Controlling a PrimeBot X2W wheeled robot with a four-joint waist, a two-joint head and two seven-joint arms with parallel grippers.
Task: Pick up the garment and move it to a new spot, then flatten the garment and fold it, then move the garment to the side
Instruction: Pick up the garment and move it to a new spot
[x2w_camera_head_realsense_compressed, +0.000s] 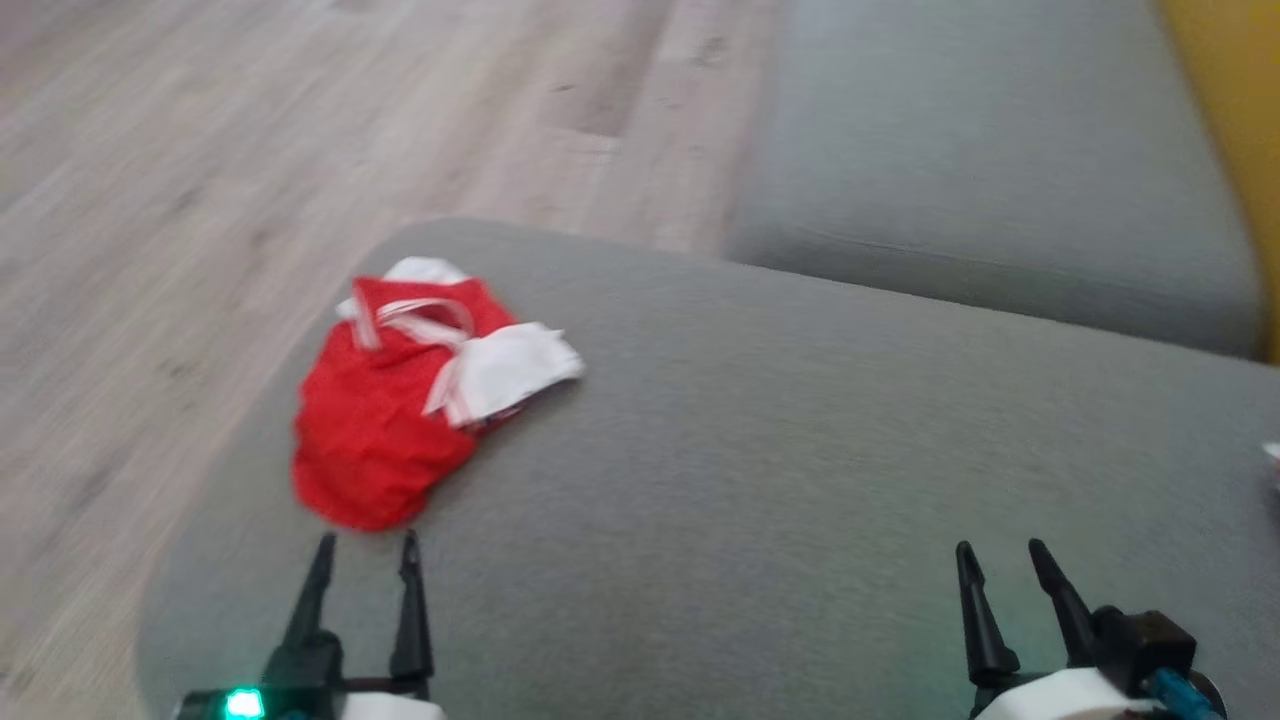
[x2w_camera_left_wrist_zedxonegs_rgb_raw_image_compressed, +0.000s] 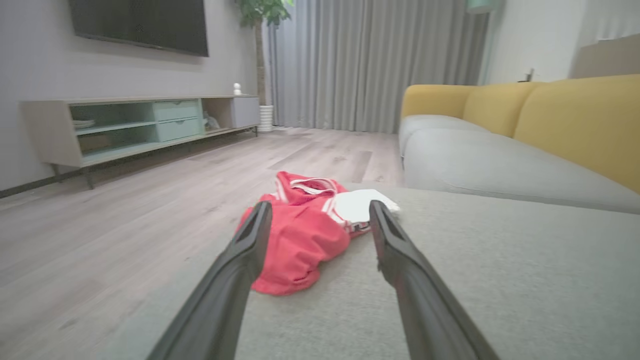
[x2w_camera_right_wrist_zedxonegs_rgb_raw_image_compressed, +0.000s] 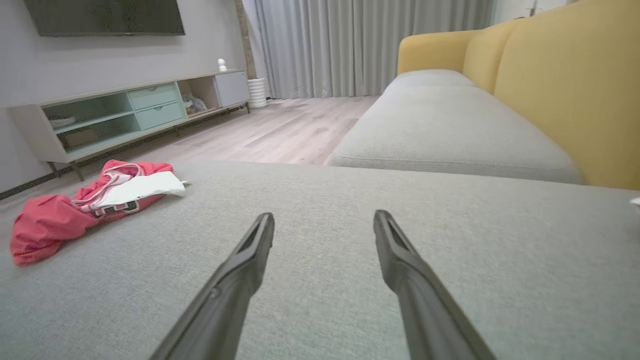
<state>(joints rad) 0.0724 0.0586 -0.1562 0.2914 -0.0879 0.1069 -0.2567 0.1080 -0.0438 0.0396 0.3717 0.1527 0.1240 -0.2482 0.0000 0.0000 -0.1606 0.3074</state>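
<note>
Grey sofa seat (x2w_camera_head_realsense_compressed: 800, 450) with yellow backrest (x2w_camera_left_wrist_zedxonegs_rgb_raw_image_compressed: 575, 120); wood floor (x2w_camera_head_realsense_compressed: 200, 150) beyond. Red-and-white garment (x2w_camera_head_realsense_compressed: 385, 420) — crumpled, unfolded — lies near the seat's left corner, close to the rounded edge. Left pincer (x2w_camera_head_realsense_compressed: 367, 545) hovers low just short of the garment's near hem, fingers levelled forward and spread, gripping nothing. Right pincer (x2w_camera_head_realsense_compressed: 1000, 548) — well apart from the garment, over bare cushion — is posed likewise, fingers parted and empty, pointing along the seat.

white object (x2w_camera_head_realsense_compressed: 1272, 452): cut by right edge | garment (x2w_camera_left_wrist_zedxonegs_rgb_raw_image_compressed: 300, 240): partly behind fingers (x2w_camera_left_wrist_zedxonegs_rgb_raw_image_compressed: 250, 245)
</note>
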